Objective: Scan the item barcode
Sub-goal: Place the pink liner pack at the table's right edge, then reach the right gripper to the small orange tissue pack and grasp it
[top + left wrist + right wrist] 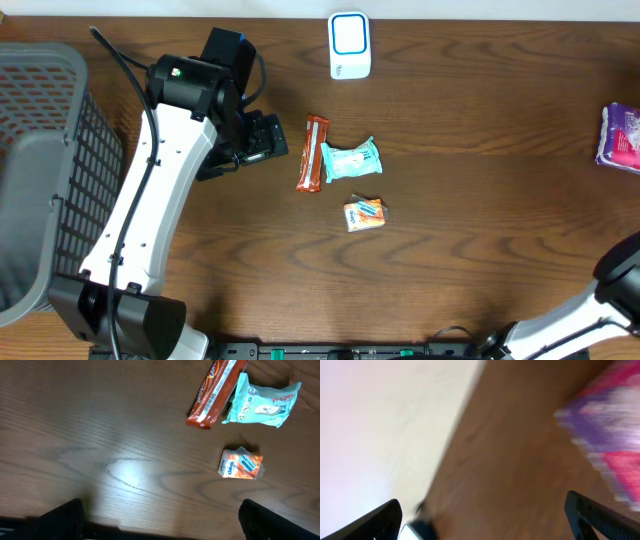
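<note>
Three items lie mid-table: an orange-brown snack bar [313,153] with its barcode showing [216,391], a teal packet [352,160] [263,405] touching it on the right, and a small orange packet [365,214] [241,464] nearer the front. A white scanner with a blue ring [349,45] stands at the back edge. My left gripper [268,140] [160,521] hovers just left of the bar, open and holding nothing. In the blurred right wrist view my right gripper [485,520] is open, empty, over bare wood beside a purple-pink pack [615,425].
A grey mesh basket [40,170] fills the left side. The purple-pink pack [620,137] lies at the table's right edge. The right arm [610,300] enters at the bottom right corner. A pale wall or floor [380,425] lies past the table edge.
</note>
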You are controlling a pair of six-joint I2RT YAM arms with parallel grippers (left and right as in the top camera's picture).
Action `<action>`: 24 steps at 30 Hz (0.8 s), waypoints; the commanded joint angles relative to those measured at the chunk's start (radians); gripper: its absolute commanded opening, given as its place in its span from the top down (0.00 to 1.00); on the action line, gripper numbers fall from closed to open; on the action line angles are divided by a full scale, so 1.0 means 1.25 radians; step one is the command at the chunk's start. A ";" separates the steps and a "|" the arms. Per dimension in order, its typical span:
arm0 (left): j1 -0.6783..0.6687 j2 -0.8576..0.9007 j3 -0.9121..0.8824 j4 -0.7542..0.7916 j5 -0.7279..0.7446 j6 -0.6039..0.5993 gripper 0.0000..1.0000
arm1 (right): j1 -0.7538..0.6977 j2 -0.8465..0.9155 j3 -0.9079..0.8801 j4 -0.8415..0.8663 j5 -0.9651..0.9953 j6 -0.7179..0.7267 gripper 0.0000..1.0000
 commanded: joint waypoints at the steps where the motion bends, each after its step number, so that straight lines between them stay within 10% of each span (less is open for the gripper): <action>1: 0.002 0.004 0.003 -0.005 -0.005 0.002 0.02 | 0.073 -0.080 0.008 -0.031 -0.216 -0.141 0.01; 7: 0.002 0.004 0.003 -0.005 -0.005 0.002 0.02 | 0.271 -0.072 0.007 -0.252 -0.159 -0.311 0.01; 19: 0.002 0.004 0.003 -0.005 -0.005 0.002 0.02 | 0.675 0.077 0.006 -0.352 -0.031 -0.122 0.01; 24: 0.002 0.004 0.003 -0.005 -0.005 0.002 0.02 | 0.748 0.085 0.006 -0.416 0.035 -0.209 0.01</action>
